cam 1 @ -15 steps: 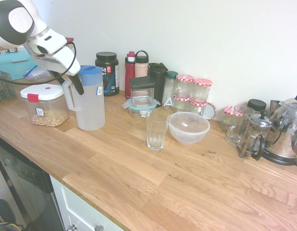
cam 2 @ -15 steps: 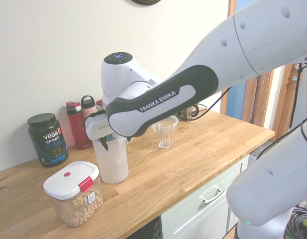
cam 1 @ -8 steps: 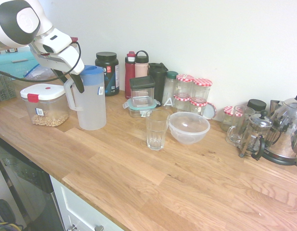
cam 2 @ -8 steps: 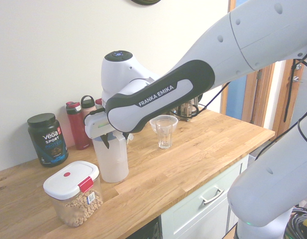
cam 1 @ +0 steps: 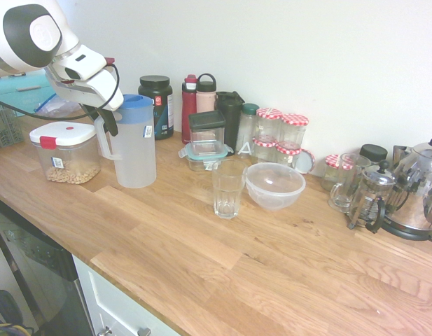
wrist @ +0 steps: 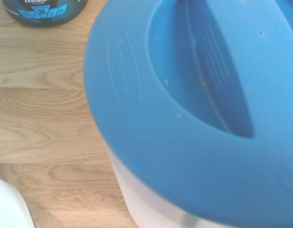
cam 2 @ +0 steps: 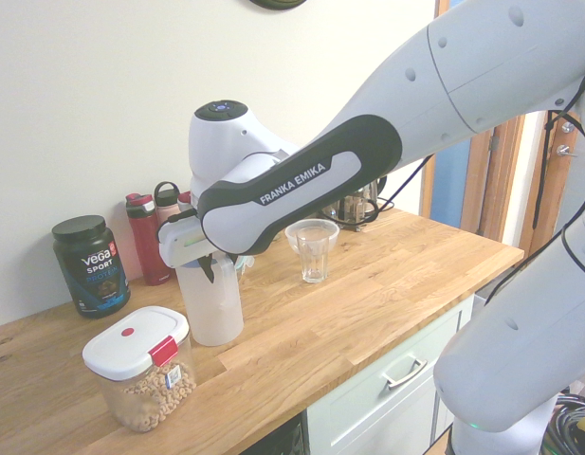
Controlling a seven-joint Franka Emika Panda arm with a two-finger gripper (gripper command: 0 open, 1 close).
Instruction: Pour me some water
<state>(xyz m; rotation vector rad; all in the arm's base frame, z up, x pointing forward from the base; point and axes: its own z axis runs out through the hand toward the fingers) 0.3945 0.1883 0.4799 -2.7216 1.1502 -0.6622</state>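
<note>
Kitchen setup with a long wooden counter (cam 1: 201,245) against a white wall, pretty cluttered at the back. Robot's hand (cam 1: 107,120) is closing on the handle of the frosted pitcher (cam 1: 135,150) with the blue lid (wrist: 198,109), which sits upright near the cereal container (cam 1: 65,152). Any water inside can't really be made out through the plastic. Ribbed drinking glass (cam 1: 227,189) stands well apart from it, just beside a clear bowl (cam 1: 274,185).
</note>
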